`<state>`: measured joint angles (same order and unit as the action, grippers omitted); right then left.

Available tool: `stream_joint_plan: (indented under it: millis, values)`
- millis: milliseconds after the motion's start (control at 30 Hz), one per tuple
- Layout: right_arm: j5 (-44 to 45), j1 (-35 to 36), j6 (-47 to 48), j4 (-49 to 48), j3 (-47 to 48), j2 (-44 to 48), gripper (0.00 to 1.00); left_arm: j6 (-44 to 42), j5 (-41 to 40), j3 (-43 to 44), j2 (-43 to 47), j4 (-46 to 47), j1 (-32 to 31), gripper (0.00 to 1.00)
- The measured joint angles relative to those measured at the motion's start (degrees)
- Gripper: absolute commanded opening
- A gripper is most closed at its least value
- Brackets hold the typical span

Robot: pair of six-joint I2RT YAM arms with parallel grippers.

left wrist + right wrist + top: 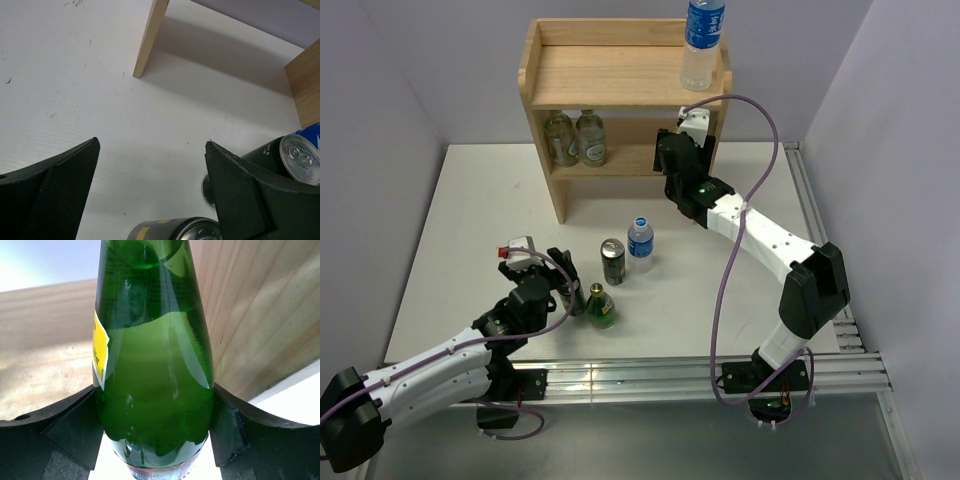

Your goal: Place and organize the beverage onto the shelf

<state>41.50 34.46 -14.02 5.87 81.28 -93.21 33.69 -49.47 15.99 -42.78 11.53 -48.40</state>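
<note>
1. Up close, the left jaws [151, 144] stand wide apart, gripping nothing. Their two dark, wedge-shaped fingers frame the bare, white, matte surface [470, 230].
2. Between those jaws, close to the wrist, a dark cylinder [175, 231] with a metal rim is cut off by the frame edge. Too little shows to name it.
3. Just right of the left jaws stands the loose green bottle [602, 306], the first of two in green glass. It is upright on the surface, glossy and narrow-necked.
4. Slightly farther, just outside the right-hand finger, one dark can [296, 161] stands upright, with its round silver top and pull-tab showing.
5. Just beyond the can stands the near water bottle [640, 243], one of two. It is clear plastic with a blue cap and blue label.
6. Farther off, the right jaws [155, 390] are closed on the held green bottle [155, 355], with a finger against each flank. Its glass is smooth, a yellow label sits at its left edge, and pale wood grain lies behind it.
7. From above, those jaws sit at the right end of the lower tier of the shelf [610, 75], which is light wood with side panels and a low rim round its top.
8. On the same tier, left of the right jaws and well apart from them, two pale bottles [590, 138] with light labels stand side by side.
9. Above the right jaws, at the right end of the top tier, the far water bottle [703, 40] stands upright inside the rim.
</note>
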Motion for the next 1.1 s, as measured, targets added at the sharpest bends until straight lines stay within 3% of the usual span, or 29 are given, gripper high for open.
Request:
stream_joint_plan:
  millis: [300, 767, 1100]
  values:
    - [4.57, -0.11, 6.16, -11.78, -2.62, -1.09, 0.00, 0.00, -0.09, 0.00, -0.20, 0.00, 0.00, 0.93]
    - [12.39, -0.11, 16.72, -37.59, -2.03, -13.03, 0.00, 0.00, -0.28, 0.00, -0.17, 0.00, 0.00, 0.93]
    - [15.02, -0.11, 22.25, -48.52, -2.08, -16.68, 0.00, 0.02, -0.57, 0.00, -0.17, 0.00, 0.00, 0.93]
